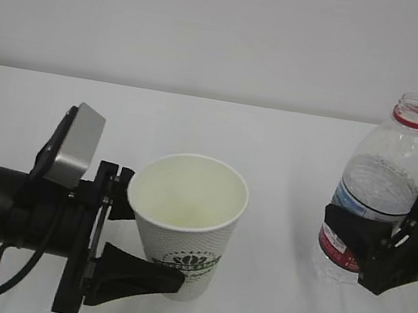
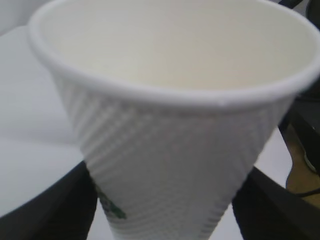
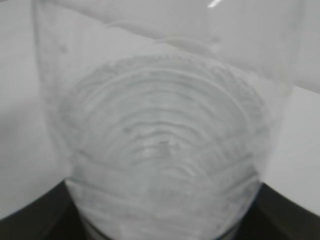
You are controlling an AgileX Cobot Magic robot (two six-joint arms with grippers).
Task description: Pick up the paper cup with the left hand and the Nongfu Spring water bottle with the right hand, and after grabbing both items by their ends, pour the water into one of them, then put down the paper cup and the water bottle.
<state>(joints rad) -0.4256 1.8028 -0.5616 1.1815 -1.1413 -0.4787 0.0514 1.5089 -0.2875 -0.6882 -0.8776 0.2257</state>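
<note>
A lab-like test bench: a bare white table (image 1: 291,146) against a plain white wall (image 1: 215,21).

Bright, even, diffuse light; white surface (image 1: 291,146) and wall nearly merge. Soft, faint shadows beside the cup (image 1: 186,221) and bottle (image 1: 377,185). Exterior view sharp, low contrast. Left wrist view soft, cup rim blurred up close. Right wrist view heavily out of focus; a small glare streak near the top edge.
</note>
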